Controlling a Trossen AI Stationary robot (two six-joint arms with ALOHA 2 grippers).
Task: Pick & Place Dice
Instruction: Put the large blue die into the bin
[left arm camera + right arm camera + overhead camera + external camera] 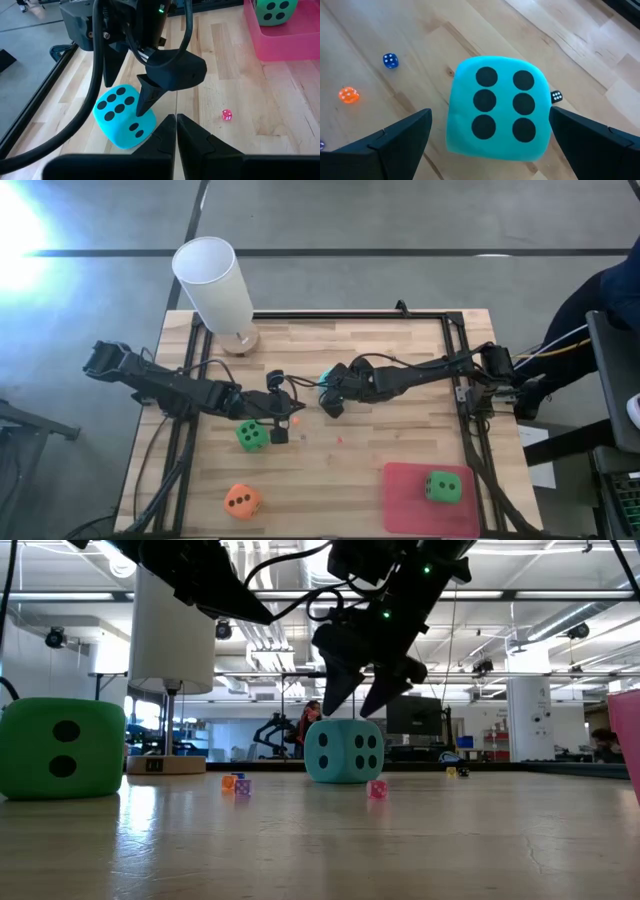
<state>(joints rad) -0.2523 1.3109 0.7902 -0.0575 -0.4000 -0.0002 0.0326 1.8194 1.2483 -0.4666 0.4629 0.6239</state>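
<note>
A teal die [495, 110] sits on the wooden table [400, 435] near its middle, six dark pips facing up. The right gripper [362, 698] hangs directly above it with its two dark fingers [395, 145] spread wide on either side of the cube, gripping nothing and not yet touching it. Just beside it, the left gripper [176, 132] points toward the same die with its fingers pressed together and nothing between them. A bright green die [251, 436] rests on the table close below the left gripper. An orange die [241, 500] lies well apart, toward the table's front left corner. A second green die [442, 486] sits in the pink tray [405, 505] at the front right. Several tiny coloured dice, including a pink one [226, 115], a blue one [390, 60] and an orange one [348, 94], are scattered on the wood around the teal die. A tall white cylinder [215, 285] stands on a round wooden base at the table's back left.
</note>
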